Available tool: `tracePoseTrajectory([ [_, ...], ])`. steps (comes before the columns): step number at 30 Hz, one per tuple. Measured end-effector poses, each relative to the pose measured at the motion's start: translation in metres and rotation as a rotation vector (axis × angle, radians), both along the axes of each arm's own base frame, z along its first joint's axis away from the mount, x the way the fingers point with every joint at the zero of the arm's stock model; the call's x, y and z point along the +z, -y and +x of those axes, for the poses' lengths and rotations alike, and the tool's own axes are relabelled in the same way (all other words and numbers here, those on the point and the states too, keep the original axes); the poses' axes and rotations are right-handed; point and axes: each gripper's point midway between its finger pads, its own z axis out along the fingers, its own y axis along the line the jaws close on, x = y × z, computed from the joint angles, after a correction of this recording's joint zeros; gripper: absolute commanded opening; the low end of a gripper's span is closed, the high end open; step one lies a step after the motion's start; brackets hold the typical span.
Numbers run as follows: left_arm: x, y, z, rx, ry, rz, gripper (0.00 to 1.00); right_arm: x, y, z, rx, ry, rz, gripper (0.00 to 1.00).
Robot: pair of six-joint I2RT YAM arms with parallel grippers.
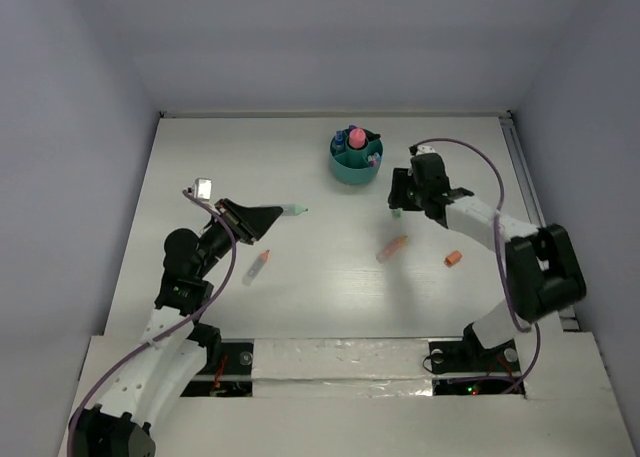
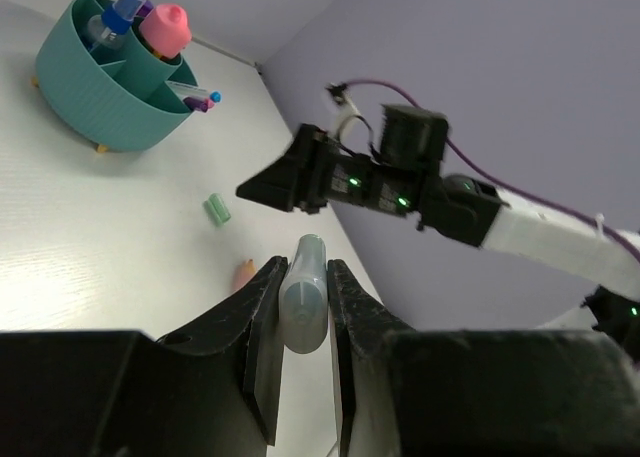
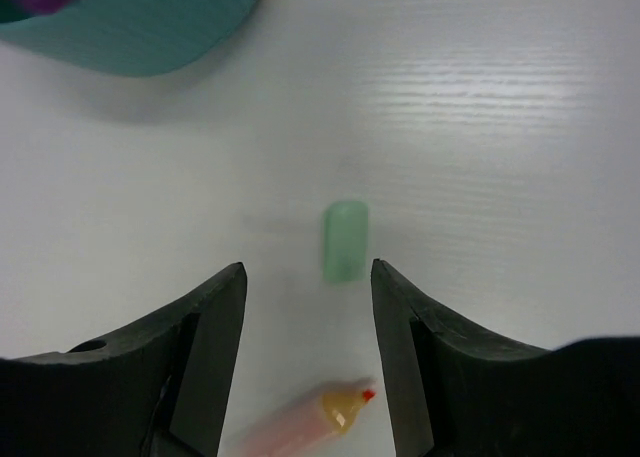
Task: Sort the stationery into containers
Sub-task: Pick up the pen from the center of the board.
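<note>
My left gripper (image 2: 303, 271) is shut on a pale grey-green pen (image 2: 304, 307), held above the table left of centre; its tip (image 1: 298, 211) pokes out toward the right. My right gripper (image 3: 308, 279) hangs open just above a small green cap (image 3: 345, 240), which lies flat on the table slightly beyond the fingertips. The teal round organiser (image 1: 349, 172) stands at the back centre with a pink-topped item, a blue-capped bottle and pens in it. An orange highlighter (image 1: 392, 248), an orange cap (image 1: 453, 259) and an orange-capped clear pen (image 1: 256, 267) lie loose on the table.
The organiser's smooth wall (image 3: 130, 27) is just up and left of the right gripper. The orange highlighter (image 3: 320, 422) lies on the near side of the right gripper. White walls close the table in at the back and on both sides.
</note>
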Motion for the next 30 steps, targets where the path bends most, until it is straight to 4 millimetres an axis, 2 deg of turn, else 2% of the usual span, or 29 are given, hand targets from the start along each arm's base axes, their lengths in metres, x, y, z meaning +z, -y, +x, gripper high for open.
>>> tracePoseTrajectory([
  [3, 0.000, 0.000, 0.000, 0.002, -0.004, -0.036, 0.00, 0.045, -0.027, -0.027, 0.070, 0.119, 0.213, 0.66],
  [6, 0.002, -0.001, 0.003, 0.008, -0.012, -0.091, 0.00, 0.129, -0.088, -0.060, 0.249, 0.346, 0.504, 0.81],
  [7, 0.003, -0.001, 0.004, 0.009, -0.018, -0.113, 0.00, 0.152, -0.108, -0.074, 0.316, 0.399, 0.584, 0.88],
  [9, 0.005, -0.001, 0.005, 0.011, -0.025, -0.151, 0.00, 0.195, -0.148, -0.103, 0.455, 0.491, 0.741, 0.92],
  [10, 0.007, -0.001, 0.005, 0.010, -0.024, -0.170, 0.00, 0.209, -0.162, -0.116, 0.518, 0.509, 0.802, 0.97],
  [12, 0.015, -0.002, 0.003, 0.007, -0.011, -0.208, 0.00, 0.230, -0.185, -0.141, 0.618, 0.535, 0.922, 0.98],
  [15, 0.030, -0.005, -0.001, 0.004, 0.020, -0.259, 0.00, 0.236, -0.199, -0.152, 0.676, 0.526, 1.010, 0.99],
  [19, 0.045, -0.008, -0.008, -0.002, 0.061, -0.303, 0.00, 0.224, -0.215, -0.157, 0.707, 0.469, 1.047, 1.00],
  [23, 0.048, -0.009, -0.011, -0.005, 0.066, -0.325, 0.00, 0.219, -0.235, -0.166, 0.765, 0.424, 1.064, 1.00],
  [30, 0.046, -0.009, -0.011, -0.009, 0.053, -0.331, 0.00, 0.244, -0.252, -0.168, 0.829, 0.458, 1.099, 0.93],
])
